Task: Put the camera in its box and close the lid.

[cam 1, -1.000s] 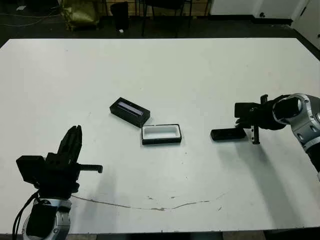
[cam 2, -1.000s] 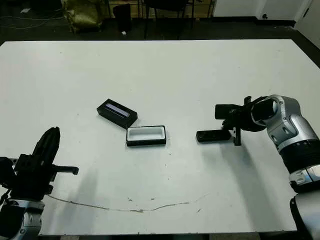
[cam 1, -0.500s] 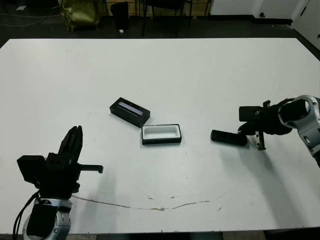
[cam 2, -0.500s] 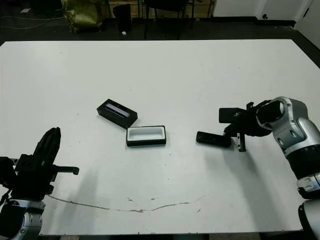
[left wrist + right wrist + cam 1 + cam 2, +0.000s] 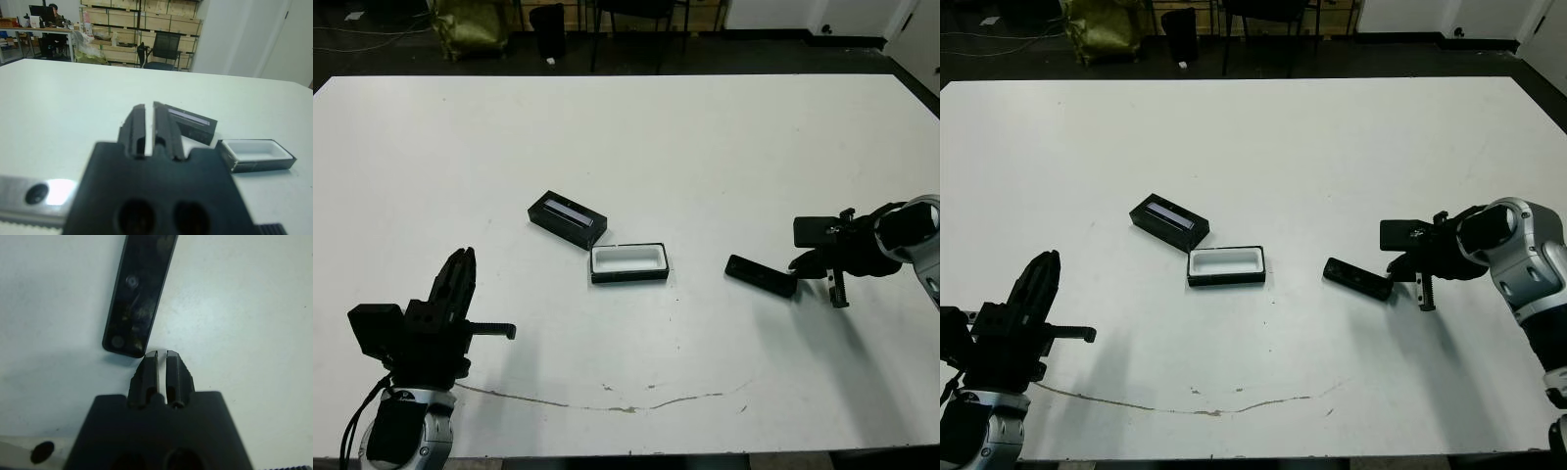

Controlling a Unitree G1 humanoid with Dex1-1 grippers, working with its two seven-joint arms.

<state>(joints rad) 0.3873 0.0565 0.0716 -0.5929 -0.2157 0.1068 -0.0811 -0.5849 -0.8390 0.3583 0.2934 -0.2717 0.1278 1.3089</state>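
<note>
**Camera flat on the table, my right fingers pressed together at its end**

My right gripper (image 5: 162, 354) sits low over the white table (image 5: 705, 137), toward its right edge, with its two black fingers (image 5: 149, 369) pressed together and only a hairline slit between them. They hold nothing. Their tips point at the near end of the camera (image 5: 761, 275), just beside it; from the pictures I cannot tell whether they touch it. The camera lies flat on the bare tabletop, angled a little, its glossy face up, between my right gripper and the box (image 5: 628, 262).

The box rests open near the middle of the table, its white lining showing and nothing inside. The lid (image 5: 568, 218) lies just beyond the box's left corner, toward the far-left side, tilted on a diagonal with its pale strip facing up. One corner of the lid comes very close to the box; I cannot tell if they meet.

My left gripper (image 5: 145, 105) hangs over the near-left corner of the table, well apart from the lid and box. Its fingers (image 5: 163, 127) are closed against each other and carry nothing, and they point toward the lid.
</note>
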